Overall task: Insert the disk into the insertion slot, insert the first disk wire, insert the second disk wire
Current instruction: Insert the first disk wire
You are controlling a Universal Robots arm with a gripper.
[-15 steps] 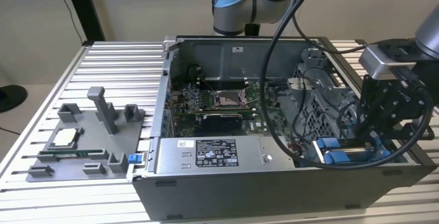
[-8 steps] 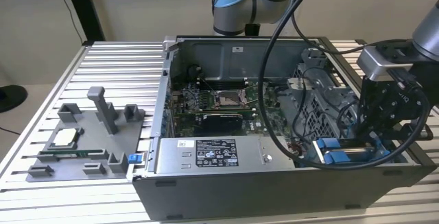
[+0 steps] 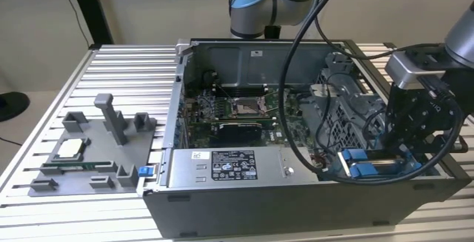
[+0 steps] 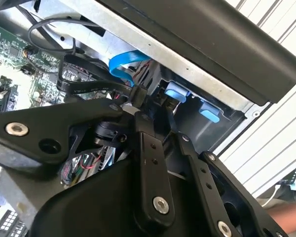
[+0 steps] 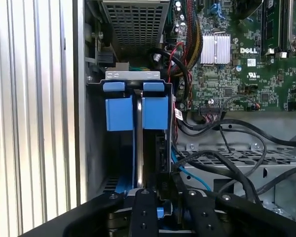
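Disk (image 5: 119, 112), with its blue frame showing, sits in the insertion slot (image 5: 94, 143). The slot is in a corner of the computer case (image 3: 296, 208), against the case's side wall. The gripper (image 5: 163, 197) hangs inside the case over the slot's end. A black cable (image 4: 84, 89) and a blue cable (image 4: 122, 64) run just beside it. The gripper is closed or nearly so; I cannot tell whether it holds anything.

Printed label (image 3: 232, 166) on power supply box (image 3: 296, 170), text illegible

Soft even indoor light, bright glare on ribbed table (image 5: 34, 98), case (image 3: 296, 208) interior shadowed, tool (image 4: 138, 103) dark
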